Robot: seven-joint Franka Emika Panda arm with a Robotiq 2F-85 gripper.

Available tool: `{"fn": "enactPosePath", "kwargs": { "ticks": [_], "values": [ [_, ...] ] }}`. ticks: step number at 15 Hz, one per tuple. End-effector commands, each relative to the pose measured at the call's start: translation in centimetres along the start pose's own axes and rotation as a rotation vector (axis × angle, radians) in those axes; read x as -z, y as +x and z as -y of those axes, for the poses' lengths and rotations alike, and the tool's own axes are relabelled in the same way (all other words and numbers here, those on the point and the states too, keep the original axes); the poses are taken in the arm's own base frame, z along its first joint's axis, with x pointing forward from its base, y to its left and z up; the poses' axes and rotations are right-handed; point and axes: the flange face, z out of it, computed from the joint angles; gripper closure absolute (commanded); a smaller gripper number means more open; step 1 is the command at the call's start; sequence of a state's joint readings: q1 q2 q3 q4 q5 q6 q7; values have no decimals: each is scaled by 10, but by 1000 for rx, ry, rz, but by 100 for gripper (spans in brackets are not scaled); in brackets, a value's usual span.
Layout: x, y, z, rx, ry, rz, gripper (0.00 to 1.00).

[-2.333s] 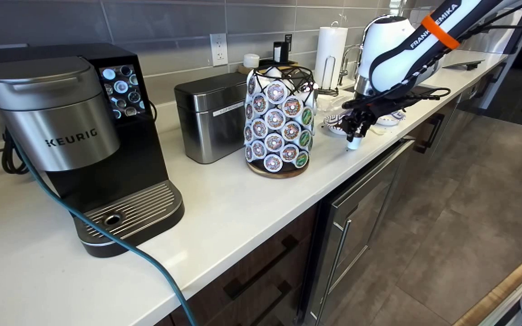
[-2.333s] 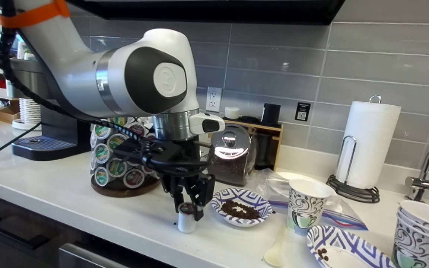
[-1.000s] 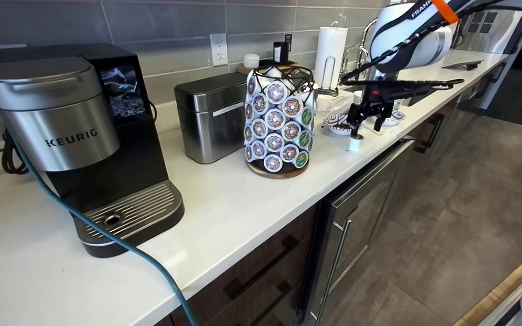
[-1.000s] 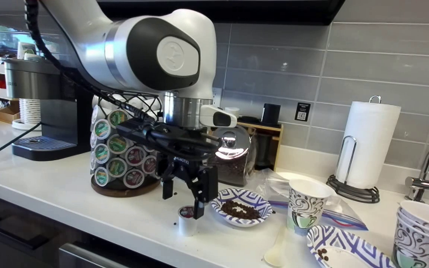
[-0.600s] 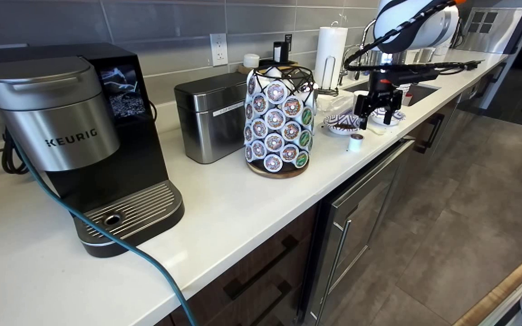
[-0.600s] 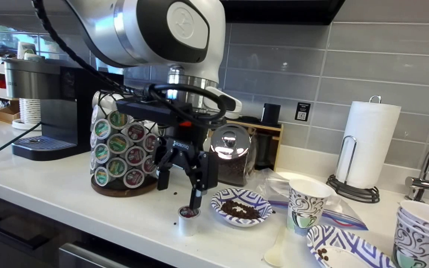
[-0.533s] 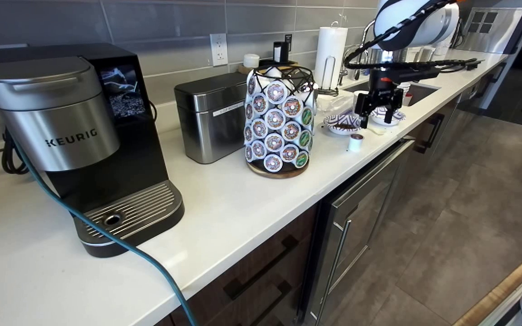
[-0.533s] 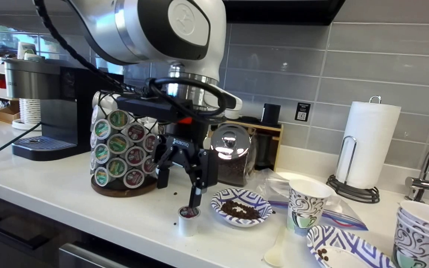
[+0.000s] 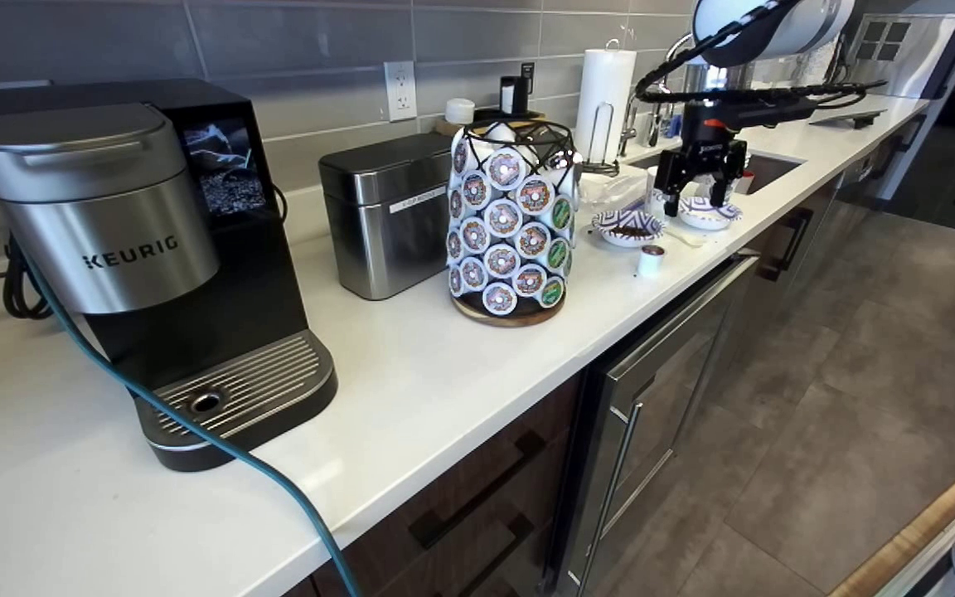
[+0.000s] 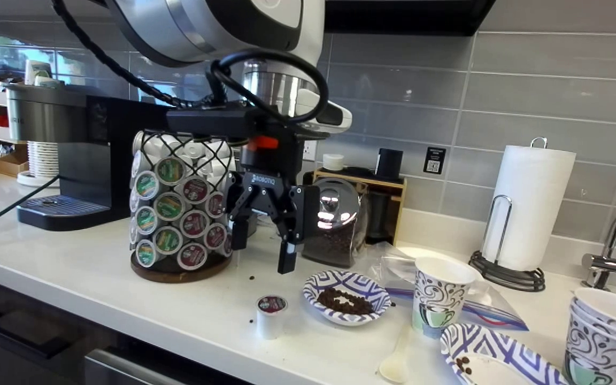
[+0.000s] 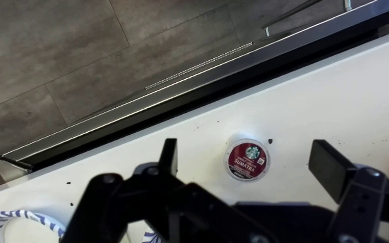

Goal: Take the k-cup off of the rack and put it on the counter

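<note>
The k-cup, a white pod with a dark red lid, stands upright on the white counter near its front edge. Above it and a little toward the counter's front edge hangs my gripper, open and holding nothing. Seen from the wrist, the k-cup lies in line with the wide gap between the fingers, well below them and untouched. The rack stands beside it on a round wooden base, ringed with lidded pods. In an exterior view the k-cup shows between the rack and the bowls.
A patterned bowl of coffee beans sits close to the k-cup. A paper cup, a spoon and a paper towel roll are farther along. A steel box and a Keurig machine stand past the rack.
The fingers, earlier down around the k-cup, have spread apart. My gripper has risen off it and moved out toward the counter's front edge. The k-cup has stayed standing on the counter.
</note>
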State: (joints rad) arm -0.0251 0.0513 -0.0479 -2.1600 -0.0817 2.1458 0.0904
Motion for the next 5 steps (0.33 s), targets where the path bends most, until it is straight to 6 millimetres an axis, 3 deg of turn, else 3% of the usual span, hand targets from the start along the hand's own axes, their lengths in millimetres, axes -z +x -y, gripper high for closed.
{"fn": "enactPosePath", "kwargs": {
  "ticks": [1, 5],
  "values": [
    [5, -1, -1, -5, -9, -2, 0],
    [7, -1, -1, -6, -11, -5, 0]
  ]
}}
